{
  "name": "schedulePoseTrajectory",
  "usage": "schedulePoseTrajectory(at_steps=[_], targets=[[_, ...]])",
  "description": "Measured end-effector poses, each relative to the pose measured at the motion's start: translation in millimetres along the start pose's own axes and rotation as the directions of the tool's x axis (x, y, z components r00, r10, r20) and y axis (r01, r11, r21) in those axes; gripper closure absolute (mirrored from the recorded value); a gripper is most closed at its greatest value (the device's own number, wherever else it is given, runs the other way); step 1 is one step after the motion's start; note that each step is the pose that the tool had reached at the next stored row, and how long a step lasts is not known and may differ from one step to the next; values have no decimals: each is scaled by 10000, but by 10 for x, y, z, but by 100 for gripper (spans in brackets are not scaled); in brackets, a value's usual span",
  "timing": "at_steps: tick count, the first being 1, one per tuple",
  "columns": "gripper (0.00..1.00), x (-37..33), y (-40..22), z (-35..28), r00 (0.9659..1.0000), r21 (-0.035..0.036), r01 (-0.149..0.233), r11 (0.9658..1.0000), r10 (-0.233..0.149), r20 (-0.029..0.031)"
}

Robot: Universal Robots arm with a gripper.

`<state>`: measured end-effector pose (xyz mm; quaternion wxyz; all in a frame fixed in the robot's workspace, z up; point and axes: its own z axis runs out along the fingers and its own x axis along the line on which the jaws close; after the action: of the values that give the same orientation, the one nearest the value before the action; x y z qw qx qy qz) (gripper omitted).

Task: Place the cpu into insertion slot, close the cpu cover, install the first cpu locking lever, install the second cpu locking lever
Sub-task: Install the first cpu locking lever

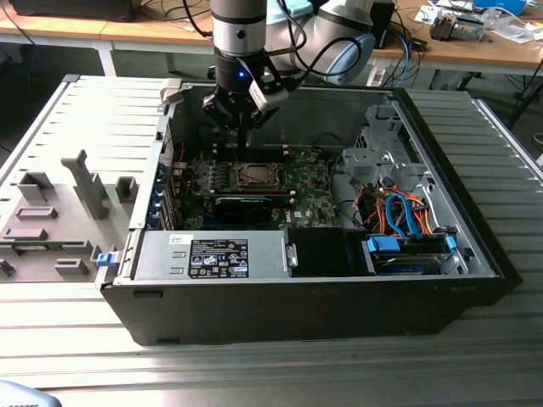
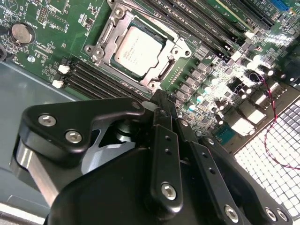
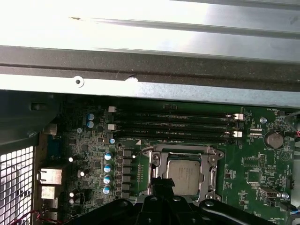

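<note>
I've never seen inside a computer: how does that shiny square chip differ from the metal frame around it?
The cpu is a solid, flat, silvery square; the cpu cover is an open frame with a window. The cpu sits inside, smaller; the cpu cover rings it, larger, with screws at its corners. Both are grey metal, lying flat on the green board.

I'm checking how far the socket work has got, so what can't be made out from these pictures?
- The near edge of the cpu cover in the first wrist view: hidden behind the gripper.
- Whether the locking levers are latched: too fine in both wrist views.
- The cpu in the exterior view: too small for detail.
- The cover's far corner in the second wrist view: cut off by the picture's edge.
</note>
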<state>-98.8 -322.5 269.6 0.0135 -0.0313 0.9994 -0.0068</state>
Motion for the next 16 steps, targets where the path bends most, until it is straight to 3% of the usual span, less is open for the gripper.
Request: schedulePoseTrajectory(at_steps=[16], targets=[[89,103,6,-2,10000,0,0,10000,0,0]])
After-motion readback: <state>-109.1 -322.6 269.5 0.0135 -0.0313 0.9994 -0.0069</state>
